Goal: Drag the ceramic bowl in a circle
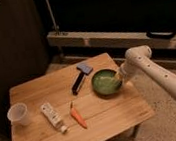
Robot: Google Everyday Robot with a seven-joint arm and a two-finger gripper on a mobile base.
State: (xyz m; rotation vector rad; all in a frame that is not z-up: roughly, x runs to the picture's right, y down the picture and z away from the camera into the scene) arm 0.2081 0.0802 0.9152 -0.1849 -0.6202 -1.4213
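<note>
The ceramic bowl (105, 82) is round, shallow and glossy green with a darker rim. It sits near the right edge of the wooden table (104, 118). My gripper (118, 76) reaches in from the right at the end of the white arm (156, 76) and meets the bowl's right rim. The fingertips are hidden against the rim.
A black-handled tool with a blue-grey head (80, 76) lies left of the bowl. An orange carrot (78, 117), a white tube (53, 116) and a translucent plastic cup (19, 114) lie further left. A metal shelf rail (121, 38) runs behind the table.
</note>
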